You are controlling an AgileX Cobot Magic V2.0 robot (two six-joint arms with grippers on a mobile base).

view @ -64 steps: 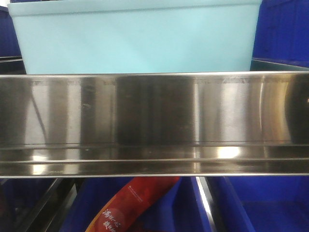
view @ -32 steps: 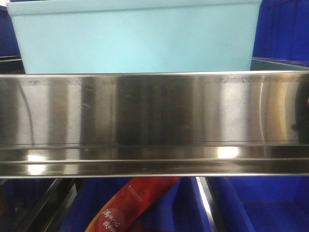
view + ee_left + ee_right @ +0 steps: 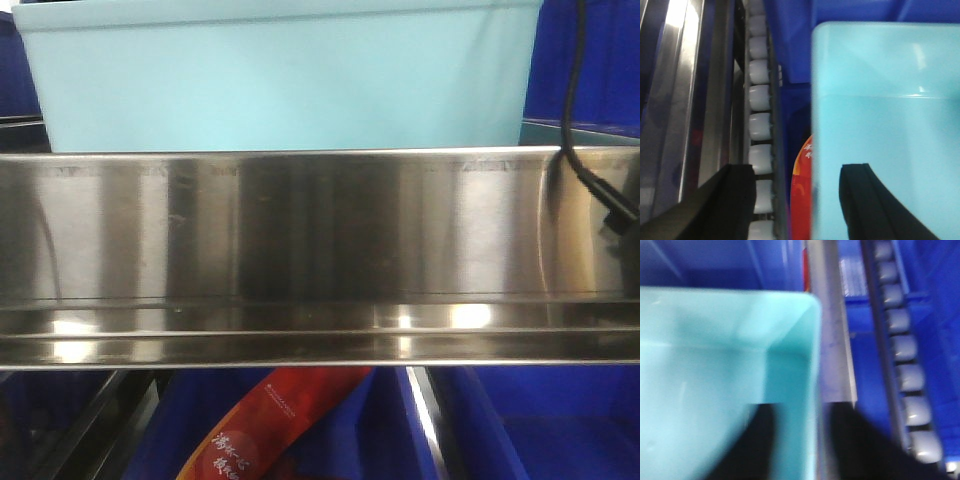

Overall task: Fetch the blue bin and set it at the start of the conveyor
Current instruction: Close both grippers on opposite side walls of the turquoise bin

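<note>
A black cable (image 3: 570, 100) newly shows at upper right beside the blue bin (image 3: 280, 85), so the grasp looks near: left fingers (image 3: 727, 200) straddle its wall released, right fingers (image 3: 850, 445) too blurred to tell.

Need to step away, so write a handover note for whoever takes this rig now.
Left gripper: open, fingers straddling the blue bin's side wall.
Right gripper: fingers either side of its other side wall; blur hides whether it grips.
Bin sits behind the steel shelf rail; conveyor start not in view.
Done: both arms at the bin.
Left: grip, lift, carry to the conveyor start, set down.
</note>
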